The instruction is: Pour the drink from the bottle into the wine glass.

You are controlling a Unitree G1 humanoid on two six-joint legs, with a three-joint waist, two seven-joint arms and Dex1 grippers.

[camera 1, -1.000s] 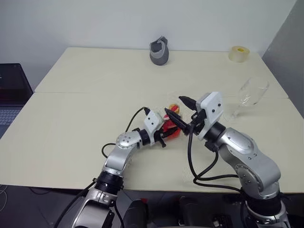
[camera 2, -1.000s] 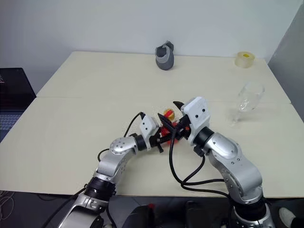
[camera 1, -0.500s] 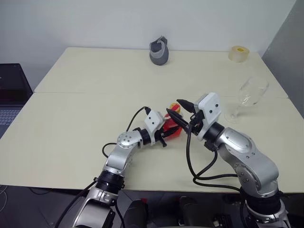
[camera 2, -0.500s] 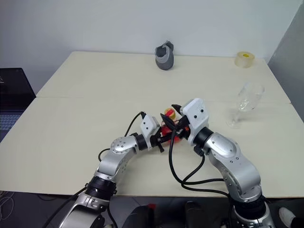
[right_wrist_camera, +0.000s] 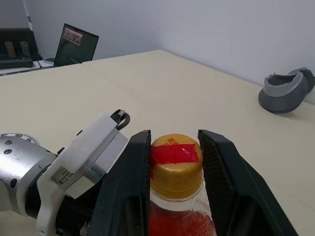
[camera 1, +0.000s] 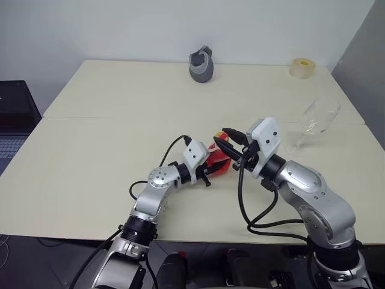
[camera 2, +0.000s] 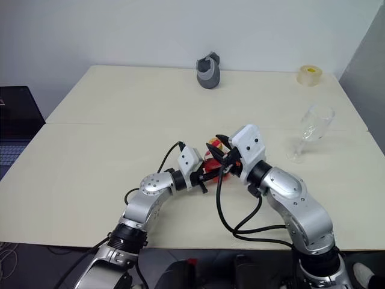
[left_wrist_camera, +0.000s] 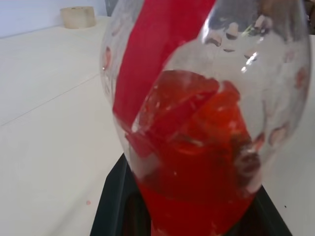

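Big cream table (camera 1: 90, 150), mid-table the left tool (camera 1: 207, 170) clamps a small clear plastic bottle (camera 1: 219, 161) of red drink (left_wrist_camera: 197, 162); right tool (right_wrist_camera: 174, 162) pinches its yellow cap (right_wrist_camera: 175, 162). Clear stemmed wine glass (camera 1: 316, 120) stands at 2 o'clock.

drink (left_wrist_camera: 197, 162): bright red, translucent | bottle (left_wrist_camera: 206, 73): clear, red label band | cap (right_wrist_camera: 175, 162): yellow, red centre | wine glass (camera 1: 315, 120): clear, colourless | table (camera 1: 120, 96): pale cream | tape roll (camera 1: 302, 67): pale yellow | fingers (right_wrist_camera: 127, 191): black
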